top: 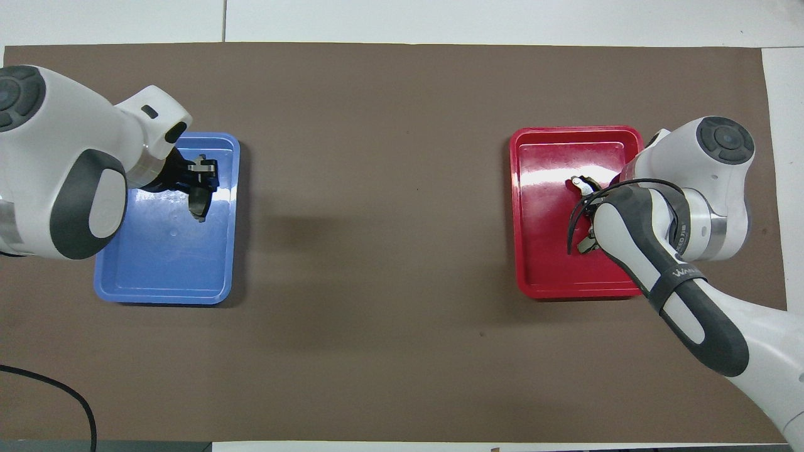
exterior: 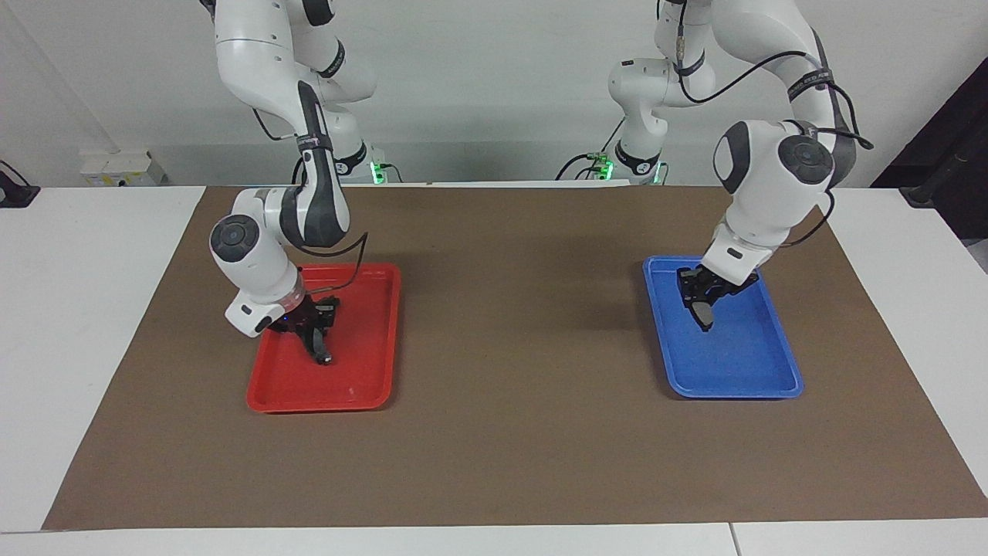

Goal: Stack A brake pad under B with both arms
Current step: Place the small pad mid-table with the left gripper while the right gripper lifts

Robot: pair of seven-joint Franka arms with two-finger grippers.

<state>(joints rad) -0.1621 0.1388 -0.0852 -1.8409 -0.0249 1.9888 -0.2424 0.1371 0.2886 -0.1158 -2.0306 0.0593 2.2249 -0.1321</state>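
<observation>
The short dark grey brake pad A (exterior: pixel 702 315) hangs in my left gripper (exterior: pixel 697 301), which is shut on it high over the blue tray (exterior: pixel 741 371), at the end nearer the robots. The pad also shows in the overhead view (top: pixel 199 204) below the left gripper (top: pixel 200 185). The long curved pad B (exterior: pixel 322 351) is in my right gripper (exterior: pixel 315 333), which is shut on it low over the red tray (exterior: pixel 363 371). In the overhead view only B's light tips (top: pixel 583 184) show beside the right forearm. I cannot tell whether pad B touches its tray.
Both trays lie on a brown mat (exterior: pixel 509 324) that covers the white table, the blue tray (top: pixel 163 270) toward the left arm's end and the red tray (top: pixel 546 251) toward the right arm's end. Bare mat lies between them.
</observation>
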